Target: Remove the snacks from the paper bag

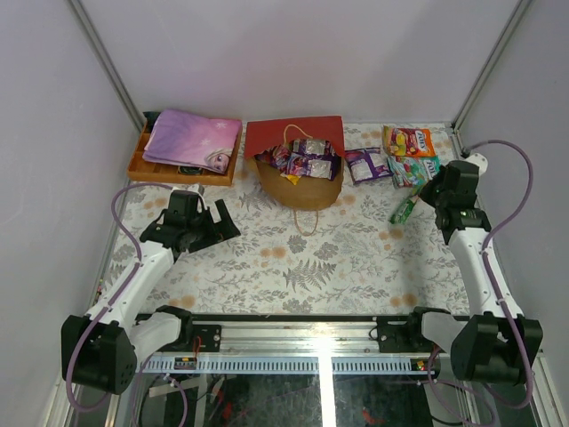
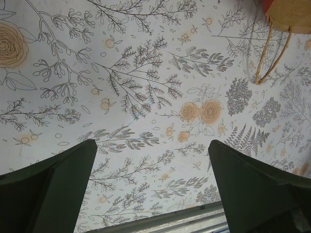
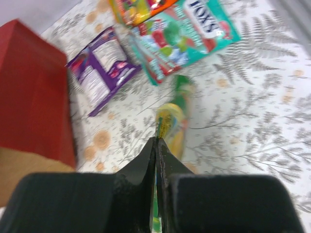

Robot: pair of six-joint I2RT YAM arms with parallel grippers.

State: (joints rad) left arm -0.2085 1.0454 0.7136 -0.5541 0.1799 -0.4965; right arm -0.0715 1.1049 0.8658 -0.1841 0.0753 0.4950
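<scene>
right gripper (image 3: 156, 145): pinches green packet (image 3: 172, 121) by its edge, 4 o'clock of paper bag (image 1: 298, 191) | left gripper (image 2: 151, 145): spread, empty | snacks (image 1: 307, 160) in bag, 12 o'clock on table (image 1: 356, 267): likely light, slippery, floppy; grip a sealed edge

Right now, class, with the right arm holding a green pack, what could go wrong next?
The right fingers pinch only the green pack's edge; it may slip. The bag's handle loops loose toward the arms; reaching fingers might snag it, drag the bag and spill the snacks inside.
</scene>
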